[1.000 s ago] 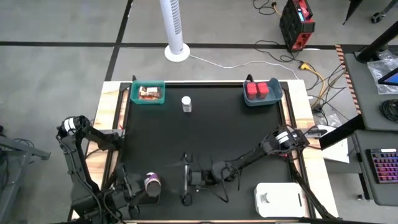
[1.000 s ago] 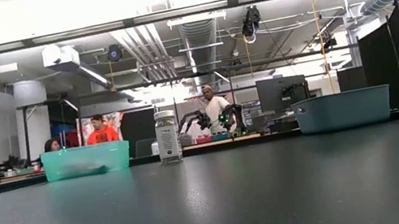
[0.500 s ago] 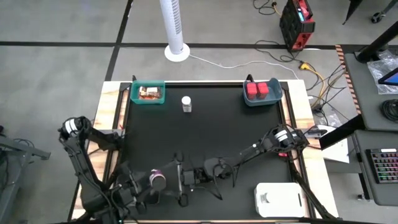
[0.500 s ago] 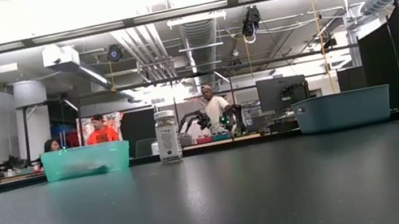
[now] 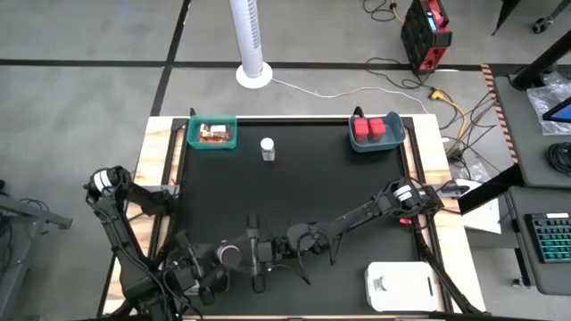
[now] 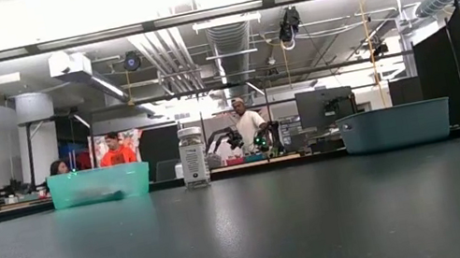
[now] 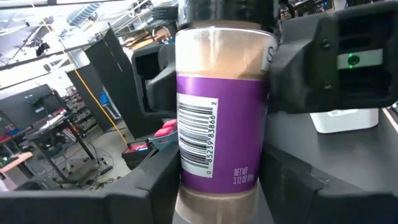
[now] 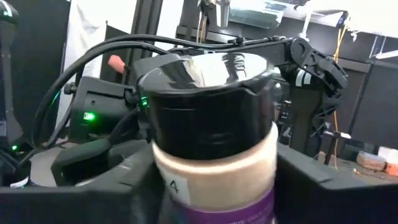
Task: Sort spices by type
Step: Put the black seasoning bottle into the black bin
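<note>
**Both grippers meet at the purple-labelled jar**

You are looking at a black table [image 5: 294,205] from above. Compared with a second ago, the left gripper [image 5: 234,256] has carried the purple-labelled jar [image 5: 228,255] inward from the near left corner toward the middle of the near edge, and the right gripper [image 5: 266,253] has moved in to meet it there. The left gripper's fingers [image 7: 155,186] are closed on the jar's sides. The right gripper's fingers sit to either side of the jar's black cap [image 8: 205,99]; you cannot tell whether they press on it.

At the far left, a teal bin [image 5: 212,134] holds orange and brown packets [image 5: 214,134]. At the far right, a blue-grey bin [image 5: 376,132] holds two red boxes [image 5: 373,128]. A white-capped bottle [image 5: 267,148] stands upright, just right of the teal bin. A white tray [image 5: 400,284] lies at the near right corner.
</note>
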Motion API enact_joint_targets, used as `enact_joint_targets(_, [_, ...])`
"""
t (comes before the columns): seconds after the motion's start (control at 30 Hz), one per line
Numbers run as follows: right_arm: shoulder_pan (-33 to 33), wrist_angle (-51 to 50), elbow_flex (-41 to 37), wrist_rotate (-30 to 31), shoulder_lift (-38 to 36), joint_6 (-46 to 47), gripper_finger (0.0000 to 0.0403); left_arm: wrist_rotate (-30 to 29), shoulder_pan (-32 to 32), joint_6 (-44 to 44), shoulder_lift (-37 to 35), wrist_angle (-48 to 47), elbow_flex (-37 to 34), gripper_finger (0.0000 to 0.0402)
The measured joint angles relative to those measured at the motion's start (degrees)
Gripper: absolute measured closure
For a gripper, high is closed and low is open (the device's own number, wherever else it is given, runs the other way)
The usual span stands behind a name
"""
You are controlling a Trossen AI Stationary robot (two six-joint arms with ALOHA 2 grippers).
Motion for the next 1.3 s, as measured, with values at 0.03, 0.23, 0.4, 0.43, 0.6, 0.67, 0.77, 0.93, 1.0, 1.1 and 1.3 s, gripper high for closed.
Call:
enact_joint_targets(0.03, [-0.08,-0.13,0.0,-0.13,0.0,-0.03,0.0191,-0.02,0.0,-0.23,0.0,0.13,0.0,0.0216])
enact_joint_targets(0.23, [-0.06,-1.13,-0.04,0.23,-0.02,-0.84,0.0256,2.66,-0.07,2.07,-0.04,0.09,0.58,0.0151])
enact_joint_targets(0.4, [0.9,-13.67,-0.07,6.05,-3.11,-0.91,0.0255,7.91,-0.71,7.35,-0.07,0.11,3.69,0.0113])
enact_joint_targets(0.43, [1.32,-16.9,-0.07,8.39,-3.98,-0.87,0.0251,8.3,-0.78,8.45,-0.07,0.12,4.46,0.011])
enact_joint_targets(0.6, [3.66,-30.36,-0.07,18.01,-6.3,-0.37,0.0236,8.35,-0.96,14.28,-0.11,0.27,8.17,0.0108])
enact_joint_targets(0.67, [4.72,-31.44,-0.07,21.04,-6.35,-0.72,0.024,7.0,-0.1,15.76,-0.09,0.2,9.02,0.0108])
enact_joint_targets(0.77, [5.84,-31.2,-0.07,22.62,-6.47,-1.62,0.0246,5.13,1.62,16.63,-0.11,0.04,9.09,0.0108])
enact_joint_targets(0.93, [6.11,-31.49,-0.07,23.12,-6.58,-0.83,0.0241,6.11,3.58,16.67,-0.1,0.11,9.07,0.0108])
enact_joint_targets(1.0, [6.16,-31.43,-0.07,23.25,-6.58,-0.55,0.024,6.2,3.76,16.7,-0.04,0.67,9.07,0.0108])
enact_joint_targets(1.1, [6.19,-31.5,-0.07,23.02,-6.58,-0.45,0.0241,7.21,3.76,17.07,0.0,2.6,9.05,0.0108])
enact_joint_targets(1.3, [6.21,-31.59,-0.07,22.4,-6.58,-1.7,0.0242,9.94,3.81,24.51,0.07,11.64,9.03,0.0108])
